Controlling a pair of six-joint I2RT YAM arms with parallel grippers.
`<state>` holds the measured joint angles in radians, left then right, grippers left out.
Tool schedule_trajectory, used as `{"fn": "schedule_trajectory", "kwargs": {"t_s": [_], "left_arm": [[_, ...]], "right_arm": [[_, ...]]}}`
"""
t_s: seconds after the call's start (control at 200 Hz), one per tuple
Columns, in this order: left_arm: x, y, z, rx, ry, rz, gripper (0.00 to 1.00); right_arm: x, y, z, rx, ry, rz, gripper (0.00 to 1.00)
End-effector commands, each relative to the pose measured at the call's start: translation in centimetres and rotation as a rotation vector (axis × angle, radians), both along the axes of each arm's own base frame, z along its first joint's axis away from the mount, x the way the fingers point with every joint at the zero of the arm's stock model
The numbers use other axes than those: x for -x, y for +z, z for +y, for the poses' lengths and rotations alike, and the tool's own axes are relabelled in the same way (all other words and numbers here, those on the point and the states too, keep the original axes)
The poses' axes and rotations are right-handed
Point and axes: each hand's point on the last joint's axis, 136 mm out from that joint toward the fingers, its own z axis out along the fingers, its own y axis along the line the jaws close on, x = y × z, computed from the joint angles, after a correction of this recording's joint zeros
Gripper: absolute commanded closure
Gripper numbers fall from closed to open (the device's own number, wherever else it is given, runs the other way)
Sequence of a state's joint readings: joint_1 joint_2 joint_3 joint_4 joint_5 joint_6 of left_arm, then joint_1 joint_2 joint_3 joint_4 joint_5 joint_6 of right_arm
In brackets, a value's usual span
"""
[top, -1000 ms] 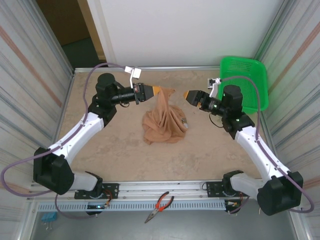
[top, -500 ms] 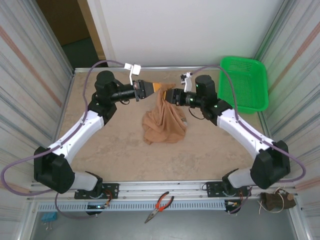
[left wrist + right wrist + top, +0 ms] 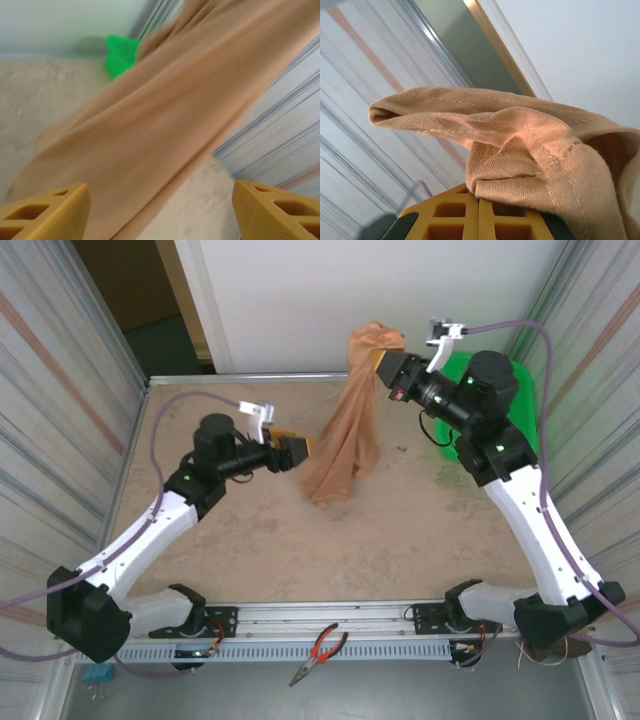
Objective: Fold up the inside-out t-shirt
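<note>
Top external: right gripper (image 3: 383,365) high, clamping t-shirt (image 3: 345,435); left gripper (image 3: 300,451) low, agape.

place: robot lab | cues: enclosed test table (image 3: 250,540), aluminium rail (image 3: 330,614), pliers (image 3: 318,650)

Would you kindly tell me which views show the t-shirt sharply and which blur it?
Left wrist: the t-shirt is smeared and soft, with no weave visible, while the yellow fingers look sharper. Right wrist: seams and stitching are crisp, and the striped wall behind is soft. Top external: evenly lit, reasonably sharp, no glare.
</note>
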<state>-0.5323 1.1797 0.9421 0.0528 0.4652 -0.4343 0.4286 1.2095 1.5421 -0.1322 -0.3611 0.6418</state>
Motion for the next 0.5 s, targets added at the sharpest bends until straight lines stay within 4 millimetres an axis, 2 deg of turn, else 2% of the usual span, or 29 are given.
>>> {"fn": "schedule_trajectory", "kwargs": {"t_s": [0.0,0.175,0.361,0.496], "left_arm": [[-0.5,-2.2,-0.5,-0.151,0.071,-0.085,0.25],[1.0,-2.6,-5.7,-0.179,-0.03,-0.141,0.24],[3.2,-2.3,-10.2,-0.147,-0.091,-0.199,0.24],[3.3,-2.4,-12.9,-0.086,-0.116,-0.17,0.23]], "right_arm": [[0.6,1.6,-0.3,0.0,-0.024,-0.035,1.0],[1.4,2.4,-0.6,0.01,-0.051,-0.059,1.0],[2.0,2.0,-1.7,0.03,-0.1,-0.059,1.0],[2.4,2.0,-2.7,0.033,-0.142,-0.065,1.0]]}}
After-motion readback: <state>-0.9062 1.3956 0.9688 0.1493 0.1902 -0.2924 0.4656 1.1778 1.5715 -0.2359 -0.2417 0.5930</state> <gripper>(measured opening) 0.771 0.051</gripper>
